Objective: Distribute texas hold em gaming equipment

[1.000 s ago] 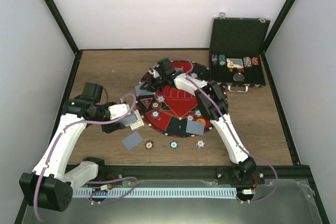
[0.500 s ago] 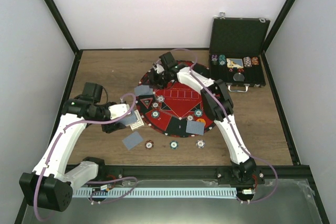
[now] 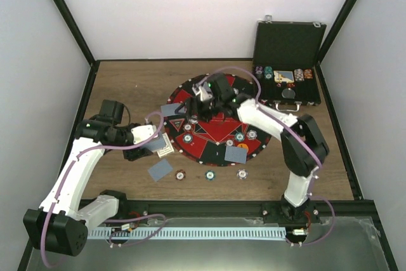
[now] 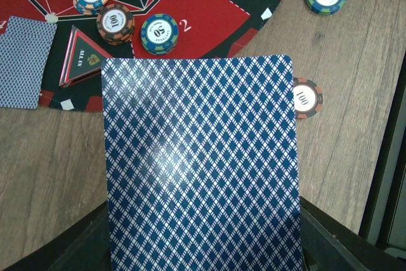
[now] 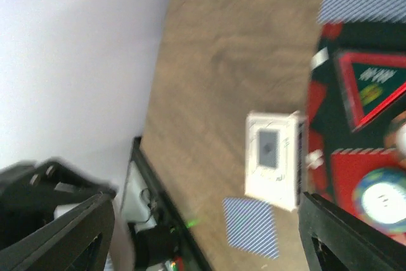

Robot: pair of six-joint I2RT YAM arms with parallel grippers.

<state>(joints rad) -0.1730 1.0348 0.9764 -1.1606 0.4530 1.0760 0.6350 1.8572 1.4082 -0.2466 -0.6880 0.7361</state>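
Observation:
My left gripper [image 3: 157, 146] is shut on a stack of playing cards [image 4: 200, 163] whose blue diamond backs fill the left wrist view; it hovers just left of the mat. My right gripper [image 3: 198, 107] is open and empty over the mat's far-left part, its jaws wide apart [image 5: 206, 206]. Single cards lie at the mat's far-left edge [image 3: 171, 110], on the wood [image 3: 160, 170] and on the mat's near part [image 3: 235, 153]. Three chips [image 3: 209, 174] sit in a row on the wood. More chips [image 4: 158, 33] and the red-and-green triangular marker [image 4: 79, 58] rest on the mat.
The round red-and-black mat [image 3: 216, 118] takes up the table's middle. A black hinged case [image 3: 287, 87] stands open at the back right with chips and cards inside. The black frame rail [image 4: 387, 157] runs along the table's near edge.
My right gripper has opened and pulled back to the right from the mat's far-left edge, leaving a card there; its elbow swung out to the right. The left arm has not moved.

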